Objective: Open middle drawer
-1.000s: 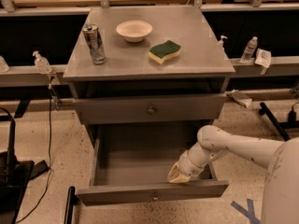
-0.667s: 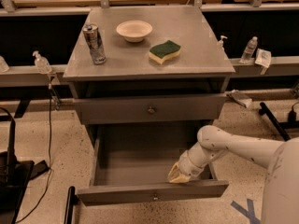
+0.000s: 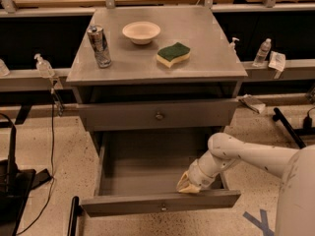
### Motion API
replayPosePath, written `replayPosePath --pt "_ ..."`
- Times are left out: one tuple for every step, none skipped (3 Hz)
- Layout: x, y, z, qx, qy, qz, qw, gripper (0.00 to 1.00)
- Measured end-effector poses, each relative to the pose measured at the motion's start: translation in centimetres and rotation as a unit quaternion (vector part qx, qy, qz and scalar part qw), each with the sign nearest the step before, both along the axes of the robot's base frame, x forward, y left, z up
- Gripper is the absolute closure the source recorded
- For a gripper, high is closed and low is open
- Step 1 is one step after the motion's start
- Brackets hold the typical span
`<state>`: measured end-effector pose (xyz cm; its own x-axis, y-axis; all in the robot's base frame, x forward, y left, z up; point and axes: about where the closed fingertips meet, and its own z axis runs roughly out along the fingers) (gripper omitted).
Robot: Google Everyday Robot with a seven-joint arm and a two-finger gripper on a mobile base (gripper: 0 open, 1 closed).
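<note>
Only the claw has moved since the earlier frame: arm and drawer sit as they did a second ago. The middle drawer is already drawn well out from under the top drawer. Its tray is bare and runs back behind and to the left of the claw. The claw hangs inside the tray, against the inner face of the drawer front near its right end. Whether it is clenched or released I cannot tell. The front's long axis runs left to right, just camera-side of the claw, with the knob left of it on the outer face. Any further pull would likely go straight toward the camera, square to that axis
</note>
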<state>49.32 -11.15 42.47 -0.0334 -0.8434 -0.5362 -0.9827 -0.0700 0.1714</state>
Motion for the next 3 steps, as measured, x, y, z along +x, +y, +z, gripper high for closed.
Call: replayPosePath --pt "-0.11 0.11 -0.12 0.0 0.002 0.001 1.0 0.04" --pt "-0.03 0.14 -0.12 0.0 0.002 0.001 1.0 0.0" --pt "0.34 0.27 -0.03 -0.002 -0.001 0.003 1.0 0.26"
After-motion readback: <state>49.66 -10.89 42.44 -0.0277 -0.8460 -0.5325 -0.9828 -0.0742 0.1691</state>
